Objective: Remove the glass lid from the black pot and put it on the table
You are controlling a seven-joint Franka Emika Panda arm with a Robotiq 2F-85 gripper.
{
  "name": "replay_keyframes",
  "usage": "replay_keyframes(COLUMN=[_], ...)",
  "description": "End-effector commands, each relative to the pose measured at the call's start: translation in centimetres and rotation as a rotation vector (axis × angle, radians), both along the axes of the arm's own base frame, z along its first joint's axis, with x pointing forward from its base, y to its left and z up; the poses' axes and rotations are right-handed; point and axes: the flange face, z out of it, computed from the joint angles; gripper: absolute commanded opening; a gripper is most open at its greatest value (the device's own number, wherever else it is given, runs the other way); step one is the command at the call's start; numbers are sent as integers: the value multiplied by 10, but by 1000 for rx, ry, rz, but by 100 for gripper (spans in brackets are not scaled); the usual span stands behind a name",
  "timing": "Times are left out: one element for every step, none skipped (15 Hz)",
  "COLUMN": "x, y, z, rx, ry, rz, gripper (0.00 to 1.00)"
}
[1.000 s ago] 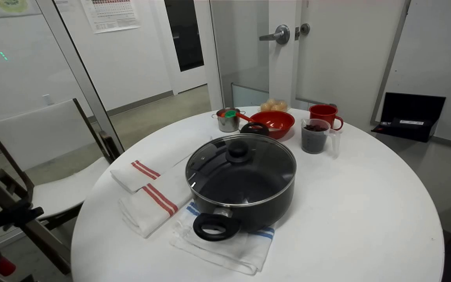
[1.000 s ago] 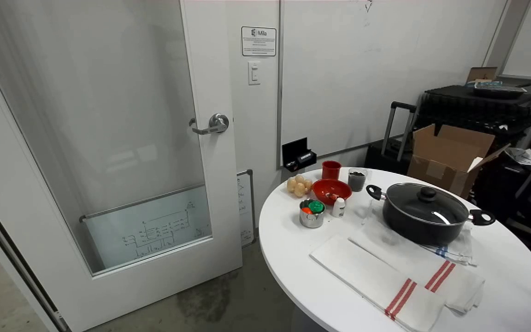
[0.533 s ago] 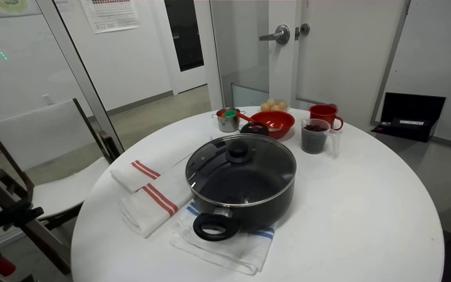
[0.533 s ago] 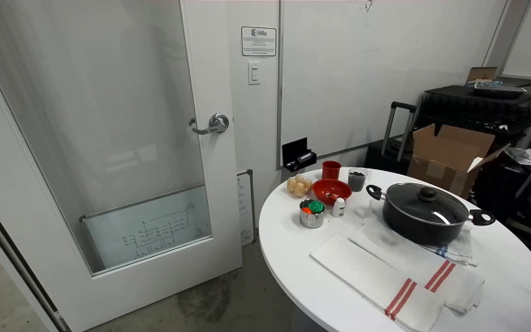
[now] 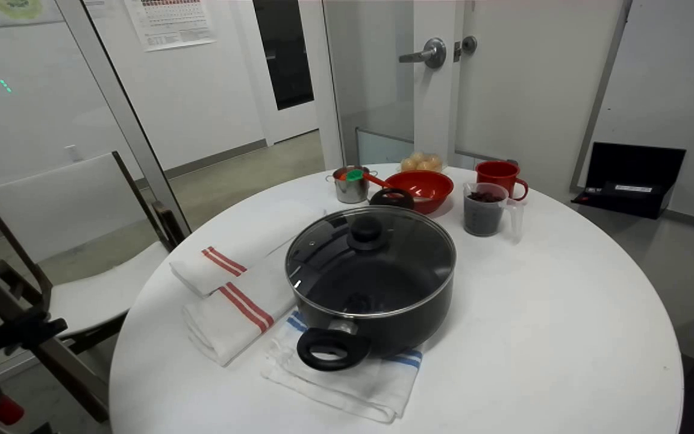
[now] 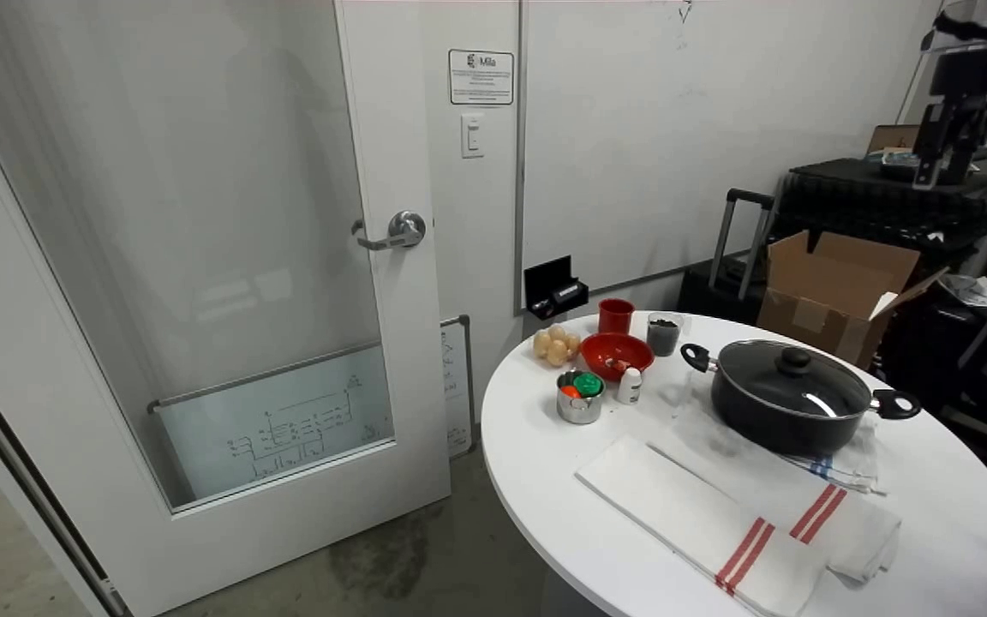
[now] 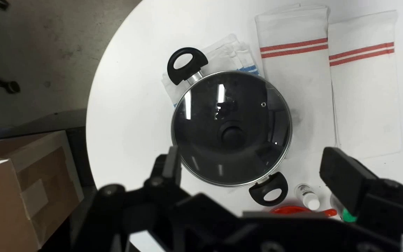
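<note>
The glass lid [image 5: 377, 283] lies flat on the black pot [image 5: 410, 331], its dark knob up. Both also show in an exterior view, the lid [image 6: 802, 386] over the pot [image 6: 759, 422]. The pot rests partly on a blue-striped cloth on the round white table [image 5: 540, 349]. In the wrist view the lid [image 7: 229, 161] is seen from above, with a pot handle [image 7: 194, 61] at each end. My gripper [image 7: 252, 154] is open wide and empty, above and apart from the lid. It also hangs high at the right in an exterior view [image 6: 939, 176].
Two red-striped towels [image 5: 238, 307] lie beside the pot. Beyond it stand a red bowl [image 5: 428, 187], a small metal pot [image 5: 352, 190], a measuring cup [image 5: 483, 211], a red mug [image 5: 497, 175], a white bottle [image 6: 630, 387] and round beige items [image 6: 556, 345]. A cardboard box [image 6: 828, 296] stands behind the table.
My gripper has come into an exterior view at the upper right, moving left and down. The lid, the pot and the other things have not moved.
</note>
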Motion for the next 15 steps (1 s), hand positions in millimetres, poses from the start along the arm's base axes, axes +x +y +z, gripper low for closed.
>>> replay_keyframes(x=[27,32,37,42,47,51,56,60,64,67,71,74,77,79,81], y=[6,8,9,8,7,4,2,0,-2,-3,-3,-2,-2,-2,-1], z=[-44,-60,-73,-88,-100,-114,-126,-138,-149,-159,-168,-178,-186,-195,-203], rx=[18,9,6,0,-1,-4,-12,-8,-5,0,2,3,5,4,8], ry=[13,20,24,24,25,26,22,19,14,8,3,-1,-2,-1,0], rz=[45,50,59,60,59,57,59,57,60,61,60,65,69,72,77], gripper=[100,100,100,100,100,100,100,100,100,100,100,100,100,100,100])
